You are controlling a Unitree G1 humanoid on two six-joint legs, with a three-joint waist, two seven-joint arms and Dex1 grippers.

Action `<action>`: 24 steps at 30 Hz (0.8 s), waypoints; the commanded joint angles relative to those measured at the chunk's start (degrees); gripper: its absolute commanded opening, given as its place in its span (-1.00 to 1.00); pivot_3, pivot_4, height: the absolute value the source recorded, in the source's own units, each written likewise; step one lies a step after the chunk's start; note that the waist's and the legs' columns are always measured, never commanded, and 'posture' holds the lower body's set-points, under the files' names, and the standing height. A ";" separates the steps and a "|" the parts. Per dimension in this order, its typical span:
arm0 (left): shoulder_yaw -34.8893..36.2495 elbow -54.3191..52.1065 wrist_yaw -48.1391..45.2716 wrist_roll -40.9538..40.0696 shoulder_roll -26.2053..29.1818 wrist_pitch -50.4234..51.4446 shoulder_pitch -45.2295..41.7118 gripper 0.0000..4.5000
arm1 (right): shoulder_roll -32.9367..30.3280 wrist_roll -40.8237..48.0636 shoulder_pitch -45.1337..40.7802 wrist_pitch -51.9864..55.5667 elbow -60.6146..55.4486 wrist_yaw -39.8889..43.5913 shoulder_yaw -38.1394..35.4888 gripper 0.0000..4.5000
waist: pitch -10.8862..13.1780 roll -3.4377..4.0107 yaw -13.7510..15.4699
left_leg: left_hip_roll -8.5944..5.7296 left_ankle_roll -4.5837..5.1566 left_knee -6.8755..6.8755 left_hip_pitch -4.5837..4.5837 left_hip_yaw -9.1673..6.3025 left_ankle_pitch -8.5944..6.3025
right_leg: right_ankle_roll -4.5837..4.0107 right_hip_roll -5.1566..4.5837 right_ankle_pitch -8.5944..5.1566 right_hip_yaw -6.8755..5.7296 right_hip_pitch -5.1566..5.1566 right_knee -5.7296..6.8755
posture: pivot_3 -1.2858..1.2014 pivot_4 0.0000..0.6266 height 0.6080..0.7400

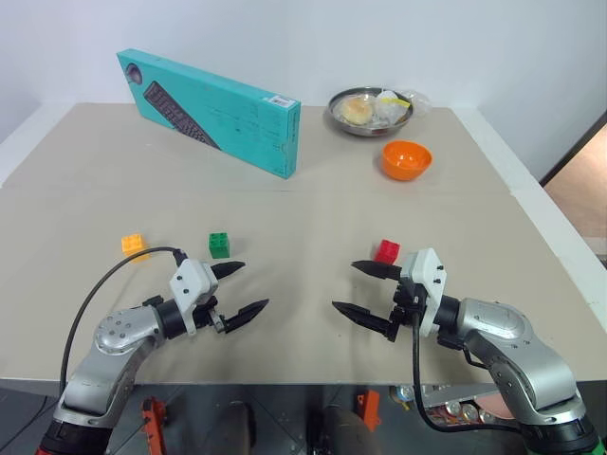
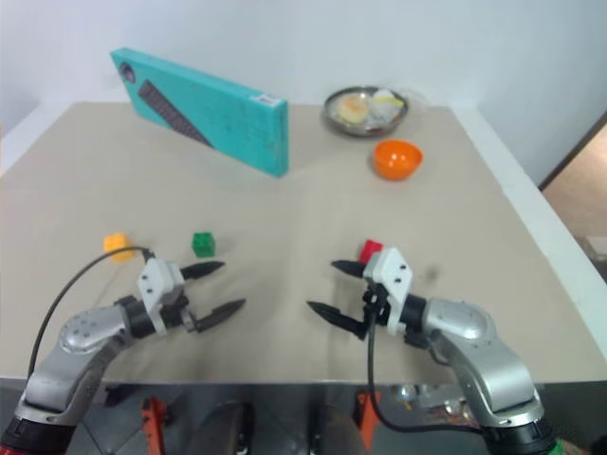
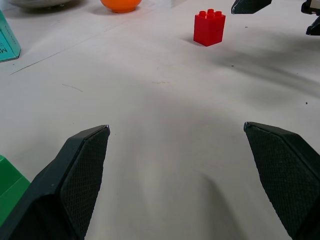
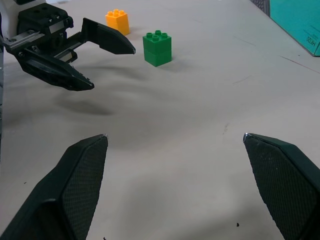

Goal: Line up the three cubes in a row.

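Observation:
Three small studded cubes lie apart on the beige table (image 1: 285, 209). The yellow-orange cube (image 1: 134, 245) is at the left, the green cube (image 1: 219, 245) a little to its right, and the red cube (image 1: 387, 250) over on the right. My left gripper (image 1: 249, 287) hovers open just in front of the green cube, pointing toward the middle. My right gripper (image 1: 345, 288) hovers open in front of the red cube, facing the left one. Both hold nothing. The right wrist view shows the green cube (image 4: 157, 48), the yellow-orange cube (image 4: 117, 22) and the left gripper (image 4: 110, 67).
A teal keyboard box (image 1: 209, 110) stands on edge at the back left. A metal bowl (image 1: 371, 111) with food sits at the back, and an orange bowl (image 1: 406, 159) just in front of it. The table's front edge lies close under both arms.

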 commanded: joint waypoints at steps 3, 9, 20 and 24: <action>-0.39 -1.51 -0.40 -0.50 -1.41 -3.38 -0.59 0.98 | 0.50 -1.20 2.02 -1.95 -2.84 -1.38 -0.15 1.00 | 0.00 0.00 0.05 | 0.00 0.00 0.00 0.00 0.00 0.00 | 0.00 0.00 0.00 0.00 0.01 0.00 | 0.03 -0.52 1.00; -0.56 -1.35 -0.77 -0.84 -2.43 -4.47 -0.61 0.98 | 1.93 -2.48 3.43 -2.79 -2.54 -2.77 1.02 1.00 | 0.00 0.00 0.04 | 0.00 0.00 0.02 0.03 0.04 0.00 | 0.03 0.06 0.03 0.14 0.01 0.01 | 0.03 -0.52 1.00; -1.33 -2.26 -1.58 -2.43 -2.36 -1.87 -0.35 0.98 | 4.36 -6.16 5.13 -8.25 -2.25 -5.84 0.51 1.00 | 0.00 0.00 0.05 | 0.06 0.00 0.02 0.05 0.02 0.00 | 0.03 0.40 0.03 0.52 0.02 0.03 | 0.03 -0.52 1.00; -1.79 -2.79 -3.72 -3.40 -1.26 -1.49 -0.71 0.98 | 4.68 -8.17 -0.51 -10.68 3.13 -9.61 -3.68 1.00 | 0.00 0.00 -0.05 | 0.06 0.00 0.04 0.13 0.05 0.00 | 0.02 0.54 0.05 0.89 0.00 0.08 | 0.03 -0.52 1.00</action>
